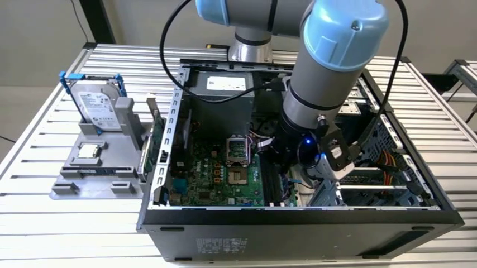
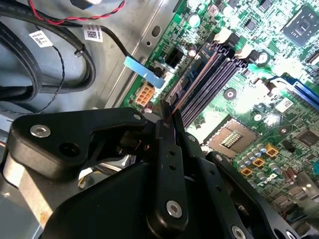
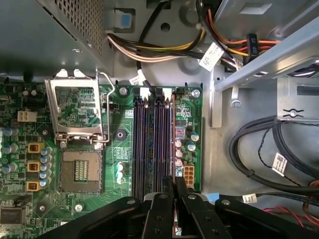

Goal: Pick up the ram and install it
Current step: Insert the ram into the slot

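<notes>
While the pincer (image 3: pixel 173 183) hangs inside the open computer case (image 1: pixel 298 215), it is clamped on the ram (image 2: pixel 195 68), which runs edge-on from between its fingertips along the outer motherboard memory slots (image 3: pixel 149 139).

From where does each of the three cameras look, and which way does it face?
Exterior view: above, facing down into the open black computer case on the slatted metal table; the grey-and-blue robot arm shows.
First wrist view: at the wrist, facing squarely onto the green motherboard; the black end effector shows.
Second wrist view: at the wrist, facing obliquely across it; same end effector.
Both wrist views share the dark blue-green ram stick.
</notes>
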